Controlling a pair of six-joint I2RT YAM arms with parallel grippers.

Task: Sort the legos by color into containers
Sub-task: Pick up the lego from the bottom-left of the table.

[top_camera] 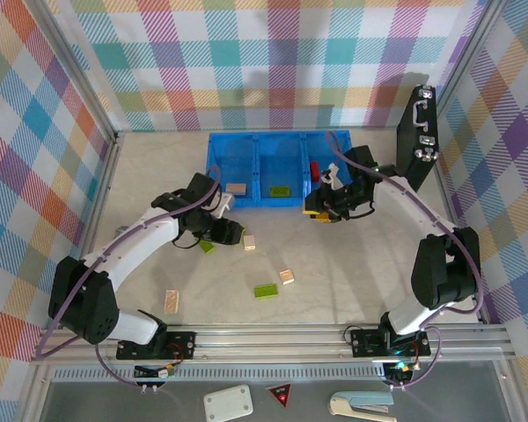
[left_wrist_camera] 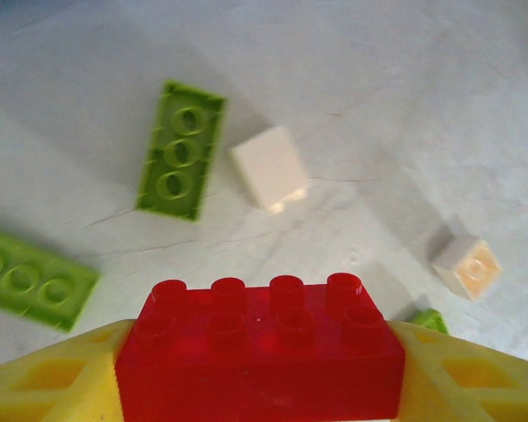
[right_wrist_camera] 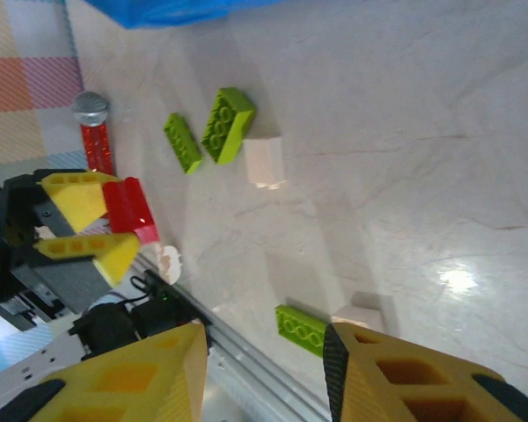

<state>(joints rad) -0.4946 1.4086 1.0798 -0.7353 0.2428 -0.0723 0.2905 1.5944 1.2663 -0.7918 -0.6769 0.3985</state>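
Note:
My left gripper is shut on a red lego, held well above the table between its yellow fingers. From above, that gripper hangs in front of the left end of the blue tray. Loose legos lie below it: green ones and tan ones. The tray's compartments hold a tan lego, a green one and a red one. My right gripper is open and empty, hovering at the tray's front right corner.
More legos lie on the table: tan ones and a green one. A red stick with a grey tip lies at the left. A black case stands by the right wall. A metal rail borders the near edge.

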